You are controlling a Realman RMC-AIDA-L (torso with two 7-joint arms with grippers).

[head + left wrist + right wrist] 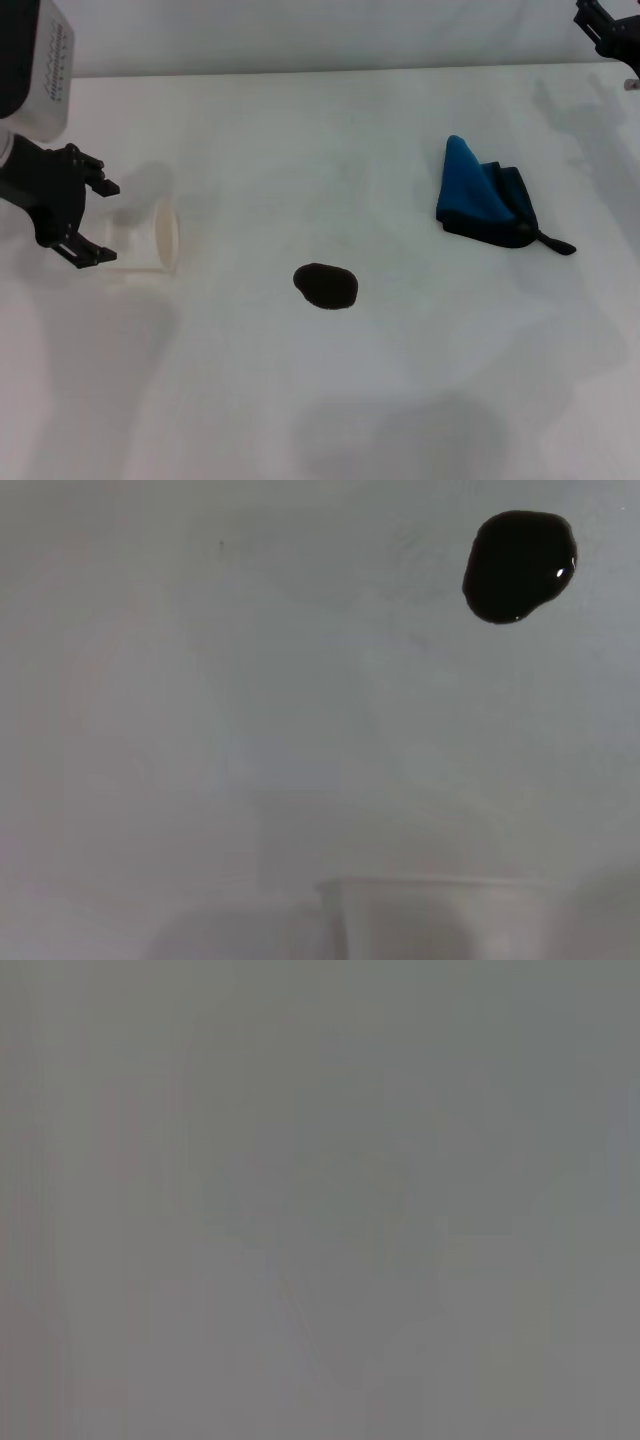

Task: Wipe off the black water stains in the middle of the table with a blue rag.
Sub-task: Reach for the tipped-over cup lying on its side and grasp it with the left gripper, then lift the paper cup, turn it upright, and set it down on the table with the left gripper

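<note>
The black water stain [325,286] is a glossy dark oval blot on the white table [300,130], near the middle. It also shows in the left wrist view [518,565]. The blue rag [485,195], crumpled and with a dark edge, lies to the right of the stain and apart from it. My left gripper [100,220] is open at the table's left, its fingertips on either side of the base end of a white paper cup [150,238] lying on its side. My right gripper [610,30] is at the far right corner, only partly in view, well away from the rag.
The paper cup's rim also shows in the left wrist view [440,910]. The right wrist view shows only a plain grey surface. The table's far edge meets a pale wall at the back.
</note>
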